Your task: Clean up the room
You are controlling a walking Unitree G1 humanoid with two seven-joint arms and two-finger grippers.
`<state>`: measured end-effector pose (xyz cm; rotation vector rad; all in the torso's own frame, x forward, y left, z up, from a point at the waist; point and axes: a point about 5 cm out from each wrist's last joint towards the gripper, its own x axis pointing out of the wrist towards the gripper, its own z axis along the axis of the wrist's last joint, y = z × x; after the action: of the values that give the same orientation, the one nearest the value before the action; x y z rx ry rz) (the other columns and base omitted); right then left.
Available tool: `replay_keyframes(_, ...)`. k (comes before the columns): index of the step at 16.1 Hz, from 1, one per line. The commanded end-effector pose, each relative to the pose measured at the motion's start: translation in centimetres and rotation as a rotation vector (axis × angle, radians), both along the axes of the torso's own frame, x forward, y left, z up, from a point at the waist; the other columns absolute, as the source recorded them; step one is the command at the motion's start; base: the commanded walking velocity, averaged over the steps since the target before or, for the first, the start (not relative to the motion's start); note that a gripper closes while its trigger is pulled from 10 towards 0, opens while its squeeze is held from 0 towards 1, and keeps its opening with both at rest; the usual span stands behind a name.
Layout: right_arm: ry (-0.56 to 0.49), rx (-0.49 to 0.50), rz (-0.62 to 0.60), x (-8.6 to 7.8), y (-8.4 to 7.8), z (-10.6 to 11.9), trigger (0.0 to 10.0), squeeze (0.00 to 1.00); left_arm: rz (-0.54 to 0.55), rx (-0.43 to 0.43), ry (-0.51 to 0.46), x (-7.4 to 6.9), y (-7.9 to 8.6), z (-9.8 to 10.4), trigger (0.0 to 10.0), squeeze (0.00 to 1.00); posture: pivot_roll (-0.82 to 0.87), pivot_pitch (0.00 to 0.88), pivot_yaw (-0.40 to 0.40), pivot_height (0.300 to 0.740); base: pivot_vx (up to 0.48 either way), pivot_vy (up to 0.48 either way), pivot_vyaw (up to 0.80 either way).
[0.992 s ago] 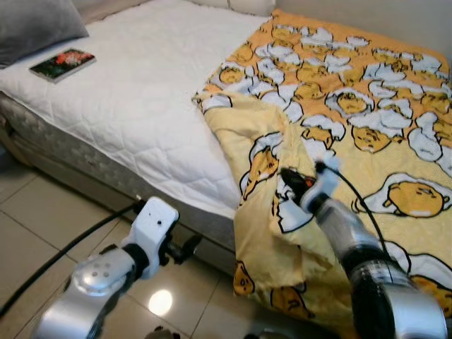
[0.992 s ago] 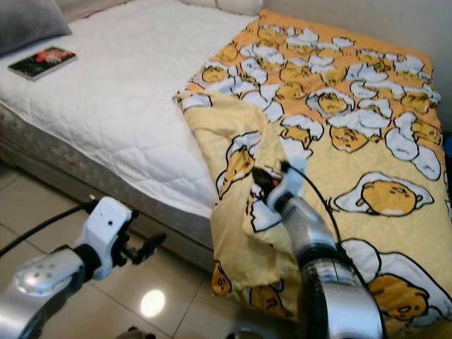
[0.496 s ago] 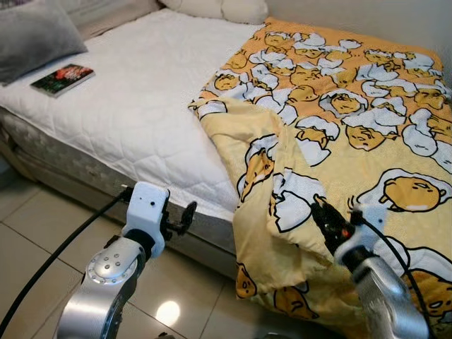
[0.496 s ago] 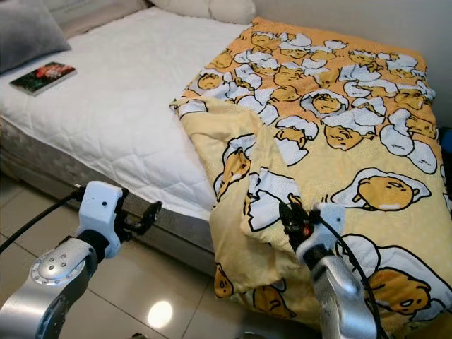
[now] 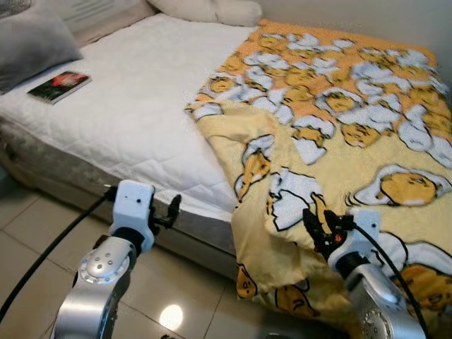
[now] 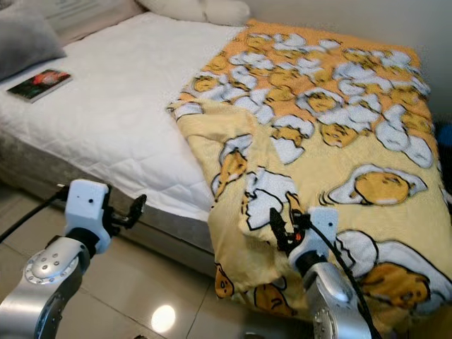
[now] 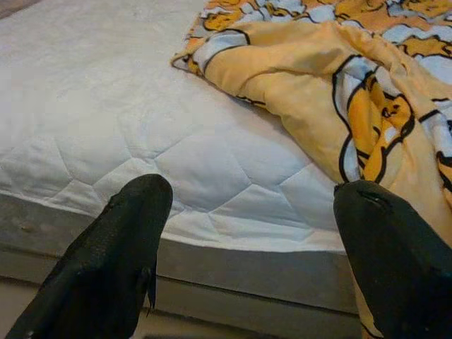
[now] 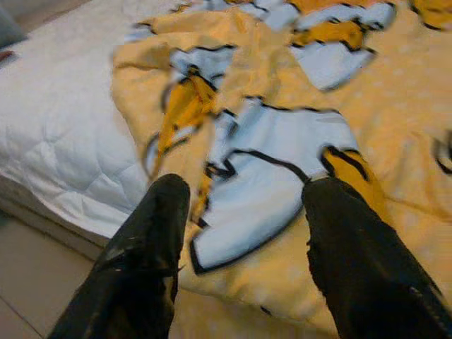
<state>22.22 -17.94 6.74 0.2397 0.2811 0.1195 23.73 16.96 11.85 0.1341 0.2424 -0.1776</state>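
Yellow blanket (image 5: 339,134) with egg pictures, spread over the right side of the bed and hanging down the near edge toward the floor. Bunched up and folded over at its left edge, with a flap lying on top near the middle of the bed's near side.

Right gripper (image 5: 319,229) low on the right, just above the folded flap of the blanket. Fingers (image 8: 145,240) spread wide apart, holding nothing, with the blanket's blue and white picture between them in the right wrist view.

Left gripper (image 5: 167,212) low on the left, close to the near side of the bed (image 5: 141,120), a bit left of the hanging blanket. Fingers (image 7: 120,247) wide apart too, holding nothing, pointing at the white quilted mattress and the grey edge under it.

White mattress cover bare on the left half of the bed. Book (image 5: 59,85) with a dark cover lying flat far to the left, well apart from the blanket. Grey pillow (image 5: 32,46) at the far left corner, just beyond the book. Pale pillow (image 5: 208,10) at the far end of the bed. Shiny tiled floor (image 5: 42,233) near the robot, with a bright spot of light on it between the two arms.
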Motion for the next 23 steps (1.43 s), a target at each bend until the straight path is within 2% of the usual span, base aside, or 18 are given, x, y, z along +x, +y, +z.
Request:
replay_keyframes(1, 0.004, -0.011, -0.014, -0.1, 0.0, 0.3, 10.0, 1.00, 0.002, 0.007, -0.002, 0.2, 0.0, 0.0, 10.0, 0.00, -0.12, 0.000, 0.005, 0.740, 0.000, 0.349, -0.65)
replay_keyframes(5, 0.032, -0.029, -0.029, -0.3, 0.2, -0.1, 10.0, 1.00, 0.009, 0.012, 0.002, 0.1, 0.3, -0.3, 10.0, 0.00, -0.13, 0.000, 0.000, 0.740, 0.000, 0.349, -0.55)
replay_keyframes(10, 0.027, -0.046, -0.072, 0.3, -0.5, 0.2, 10.0, 1.00, 0.000, 0.025, 0.003, 0.3, 0.3, -0.2, 10.0, 0.00, -0.11, 0.000, 0.009, 0.740, 0.000, 0.349, 0.00)
replay_keyframes(17, 0.019, -0.055, -0.087, 0.6, 0.2, 0.5, 10.0, 1.00, -0.006, 0.038, 0.007, 0.4, 0.9, -0.2, 10.0, 0.00, -0.12, 0.000, 0.023, 0.740, 0.000, 0.347, 0.00)
replay_keyframes(19, 0.026, -0.085, -0.087, 1.0, 0.6, 0.6, 10.0, 1.00, 0.013, 0.023, 0.012, 0.6, 1.0, -0.2, 10.0, 0.00, -0.11, 0.000, 0.012, 0.740, 0.000, 0.000, 0.00)
replay_keyframes(20, 0.029, -0.092, -0.082, 1.1, 0.7, 0.6, 10.0, 0.22, 0.021, 0.018, 0.004, 0.6, 1.1, -0.1, 10.0, 0.00, -0.11, 0.000, 0.010, 0.740, 0.000, 0.000, 0.00)
replay_keyframes(21, 0.035, -0.115, -0.071, 1.2, 0.9, 0.6, 10.0, 0.00, 0.045, 0.006, -0.007, 0.6, 1.2, 0.0, 10.0, 0.00, -0.11, 0.000, 0.004, 0.740, 0.000, 0.000, 0.00)
replay_keyframes(23, 0.047, -0.169, -0.051, 1.3, 1.0, 0.4, 10.0, 0.00, 0.099, -0.026, -0.031, 0.6, 1.5, 0.1, 10.0, 0.00, -0.11, 0.000, 0.002, 0.740, 0.000, 0.000, 0.00)
